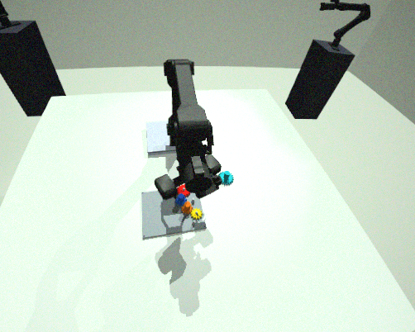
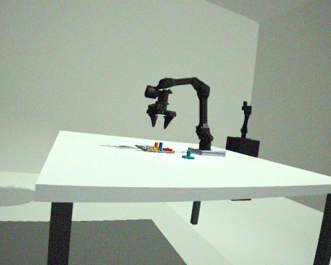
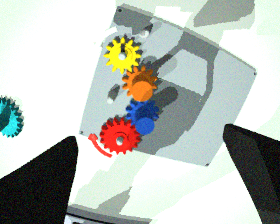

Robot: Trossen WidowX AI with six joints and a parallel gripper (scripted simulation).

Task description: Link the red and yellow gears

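The white table (image 1: 267,241) (image 2: 173,173) spreads smooth and matte across the lower part of the top and exterior views. On it the flat grey board (image 1: 153,220) (image 2: 144,148) (image 3: 200,142), a four-sided plate with thin edges, lies left of centre in the top view and fills the upper middle of the wrist view. The black claw (image 2: 159,127) (image 3: 154,137), its fingers tapering to points, hangs above the board with its fingers wide apart and nothing between them. In the wrist view, the toothed yellow gear (image 1: 197,214) (image 2: 153,149) (image 3: 121,56), orange gear (image 1: 187,207) (image 2: 156,145) (image 3: 142,91), blue gear (image 1: 181,200) (image 2: 161,146) (image 3: 144,117) and red gear (image 1: 183,192) (image 2: 168,149) (image 3: 120,133) run down the board from upper left to lower centre, ahead of the fingertips; orange and blue carry round upright knobs. The teal gear (image 1: 226,177) (image 2: 188,157) (image 3: 10,117), also knobbed, stands off the board at the wrist view's left edge.
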